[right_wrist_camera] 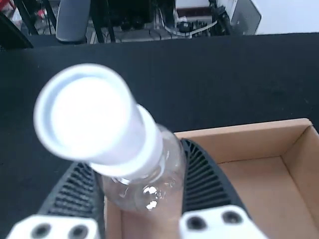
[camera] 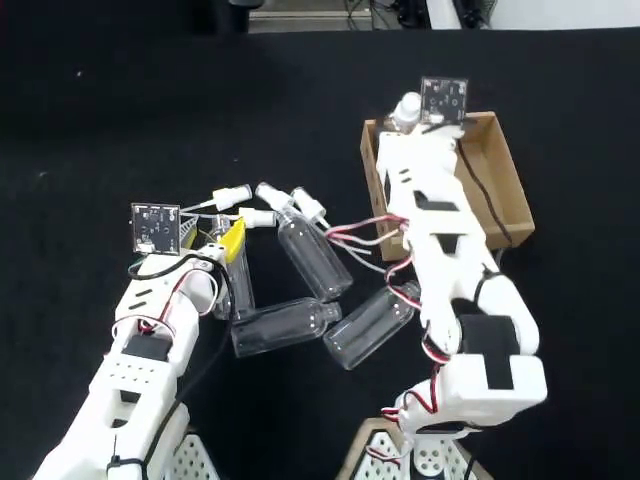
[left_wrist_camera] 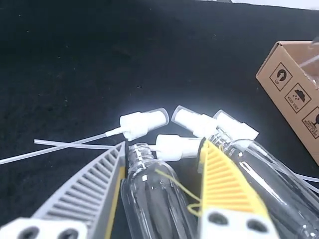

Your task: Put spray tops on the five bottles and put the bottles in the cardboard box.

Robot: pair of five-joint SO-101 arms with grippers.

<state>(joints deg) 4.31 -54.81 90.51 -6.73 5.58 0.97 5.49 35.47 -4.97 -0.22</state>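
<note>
Cardboard box (camera: 512,205) sits on the far right side of the black table (camera: 150,120), and the right gripper (camera: 410,125) is parked over its far-left corner. From the right wrist view, that gripper (right_wrist_camera: 134,164) is clamped on a clear capped bottle (right_wrist_camera: 144,184), black jaws snug on both sides just under the white spray top, with the open box below it. Over on the left, the left gripper (left_wrist_camera: 163,144) has its grey jaw and its yellow jaw on either side of an open-necked bottle (left_wrist_camera: 154,199), but it isn't closed on it, no top on that one yet. Right past the bottle's neck there's a little cluster of loose spray tops (left_wrist_camera: 142,122), one with its thin dip tube trailing out across the cloth. A third bottle (camera: 315,255) lies diagonally just beside the left gripper, and it looks like it has a top on, though I can't say for sure. Two more uncapped bottles are lying on their sides between the two arms, one (camera: 283,326) nearer the left arm and one (camera: 368,326) up against the right arm.
</note>
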